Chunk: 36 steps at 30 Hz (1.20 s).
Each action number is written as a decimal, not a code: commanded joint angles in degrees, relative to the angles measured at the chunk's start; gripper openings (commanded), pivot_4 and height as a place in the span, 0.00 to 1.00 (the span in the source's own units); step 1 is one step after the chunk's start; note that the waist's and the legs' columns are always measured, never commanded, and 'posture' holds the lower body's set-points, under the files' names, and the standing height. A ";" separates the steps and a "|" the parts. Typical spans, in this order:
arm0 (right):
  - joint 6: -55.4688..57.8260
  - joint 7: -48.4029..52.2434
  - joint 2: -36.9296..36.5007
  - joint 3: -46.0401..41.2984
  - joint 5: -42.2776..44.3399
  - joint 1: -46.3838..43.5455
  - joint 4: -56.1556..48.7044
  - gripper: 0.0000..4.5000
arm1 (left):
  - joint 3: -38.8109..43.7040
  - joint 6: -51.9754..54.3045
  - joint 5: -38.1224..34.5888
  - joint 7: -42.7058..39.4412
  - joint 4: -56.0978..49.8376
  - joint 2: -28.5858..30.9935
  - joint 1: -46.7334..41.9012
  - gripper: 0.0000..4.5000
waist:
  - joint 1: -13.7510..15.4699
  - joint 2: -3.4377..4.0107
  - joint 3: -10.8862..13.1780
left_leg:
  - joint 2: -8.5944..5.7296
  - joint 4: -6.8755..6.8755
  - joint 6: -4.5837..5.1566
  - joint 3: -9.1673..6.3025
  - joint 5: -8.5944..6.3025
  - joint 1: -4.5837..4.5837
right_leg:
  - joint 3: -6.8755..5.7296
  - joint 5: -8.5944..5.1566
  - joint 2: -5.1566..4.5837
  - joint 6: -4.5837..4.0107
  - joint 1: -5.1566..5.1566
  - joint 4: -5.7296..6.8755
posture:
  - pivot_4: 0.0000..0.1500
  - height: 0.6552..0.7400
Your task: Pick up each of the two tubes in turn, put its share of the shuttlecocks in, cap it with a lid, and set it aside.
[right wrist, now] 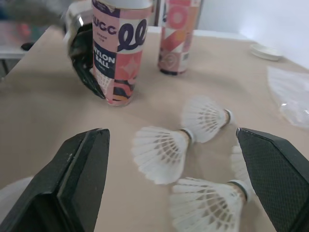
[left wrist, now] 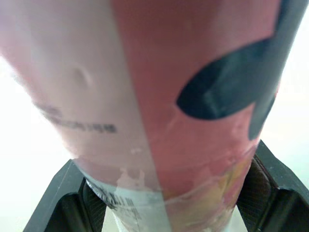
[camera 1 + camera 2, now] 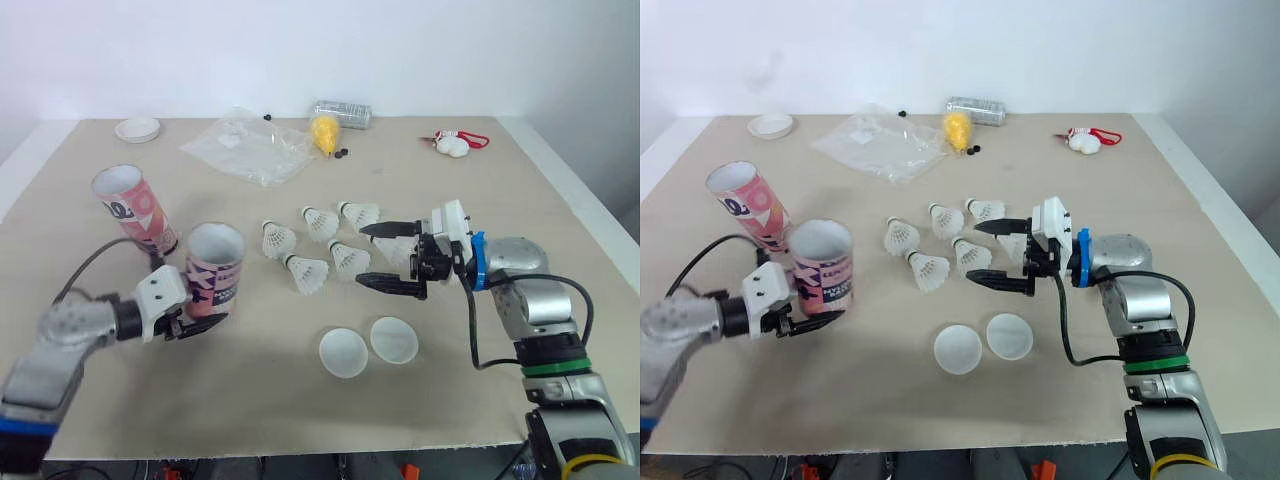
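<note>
— Clutter first, left to right?
— Far behind and left of the shuttlecocks [image 3: 320, 223], a small white dish [image 3: 137, 129]. Straight behind, a crumpled clear bag [image 3: 245, 148], a yellow lump [image 3: 323, 132] and a silvery pack [image 3: 342, 113]. Behind and right, a red-and-white trinket [image 3: 455, 143]. All well apart from the shuttlecocks.
— And the tubes?
— Both left of the shuttlecocks, standing, mouths open. Far tube [image 3: 135, 207] in pink and white print. Near tube [image 3: 214, 268] close beside the shuttlecocks, pink with dark lettering. In front of the shuttlecocks, two white lids [image 3: 343, 352] side by side, hollow side up.
— Arms?
— Left gripper [image 3: 198, 320] clenched low on the near tube, one black finger either side of its base, forearm stretched in from the left. Right gripper [image 3: 363, 255] spread wide and holding nothing, stretched in level from the right of the shuttlecocks, fingers straddling the nearest few.
</note>
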 commanded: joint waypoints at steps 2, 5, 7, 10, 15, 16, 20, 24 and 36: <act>0.75 -2.04 -0.27 -1.60 1.38 1.38 -4.79 1.00 | -5.93 -1.93 1.23 -11.37 5.75 2.38 -9.77 0.68 | -0.12 0.02 0.01 | 0.00 0.00 0.00 0.04 0.00 0.00 | 0.04 -0.01 -0.01 0.03 0.00 0.00 | 1.00 1.00; 1.22 -3.41 -0.11 -1.54 1.27 2.34 -6.36 1.00 | -10.69 -0.95 3.53 -18.20 9.69 3.44 -16.48 0.68 | -0.39 0.01 0.01 | 0.01 -0.01 0.02 0.07 -0.03 -0.01 | 0.10 -0.05 0.02 -0.02 -0.04 0.00 | 1.00 1.00; 1.64 -4.53 0.12 -1.54 1.30 2.98 -7.49 1.00 | -13.97 -1.56 5.80 -22.35 12.25 3.80 -21.10 0.68 | -0.33 0.03 0.02 | 0.01 -0.04 0.05 0.03 -0.04 -0.05 | 0.07 -0.08 0.07 -0.09 -0.10 0.05 | 1.00 1.00; 2.26 -6.16 0.49 -1.64 1.51 3.97 -9.07 1.00 | -16.98 -3.09 8.91 -24.85 16.02 2.75 -26.43 0.68 | -0.24 0.03 0.02 | 0.01 -0.06 0.06 -0.01 -0.05 -0.07 | 0.04 -0.11 0.07 -0.14 -0.10 0.06 | 1.00 1.00; 3.04 -8.38 0.65 -1.70 1.48 5.45 -11.45 1.00 | -18.68 -5.45 10.90 -25.76 19.98 -0.03 -30.47 0.68 | -0.15 0.03 0.02 | 0.01 -0.02 0.08 -0.02 -0.06 -0.11 | 0.04 -0.11 0.05 -0.14 -0.08 0.07 | 1.00 1.00; 3.23 -8.75 0.62 -1.73 1.56 5.84 -12.11 1.00 | -18.93 -5.78 11.26 -25.96 19.83 -0.11 -30.33 0.68 | -0.18 0.03 0.02 | 0.01 -0.01 0.08 -0.02 -0.06 -0.12 | 0.04 -0.11 0.05 -0.14 -0.09 0.07 | 1.00 1.00; 3.74 -10.09 0.46 -1.71 1.45 6.92 -13.98 1.00 | -19.28 -8.39 12.96 -25.25 18.94 -0.28 -28.99 0.68 | -0.17 0.03 0.02 | 0.02 -0.01 0.08 -0.04 -0.06 -0.11 | 0.02 -0.11 0.07 -0.15 -0.08 0.09 | 1.00 1.00; 4.50 -12.70 0.40 -1.22 0.43 8.06 -16.46 1.00 | -18.95 -7.77 13.19 -24.37 17.41 -0.81 -28.16 0.68 | -0.13 0.03 0.02 | 0.02 0.05 0.08 -0.04 -0.06 -0.09 | 0.02 -0.12 0.06 -0.10 -0.05 0.10 | 1.00 1.00; 0.07 -16.03 -0.10 10.72 -15.97 -2.37 -13.08 1.00 | -15.33 -1.29 8.91 -26.70 15.28 2.27 -25.67 0.68 | -0.67 0.06 0.04 | 0.11 0.14 0.08 -0.05 -0.06 -0.05 | 0.02 -0.12 0.19 -0.07 -0.09 0.21 | 1.00 1.00</act>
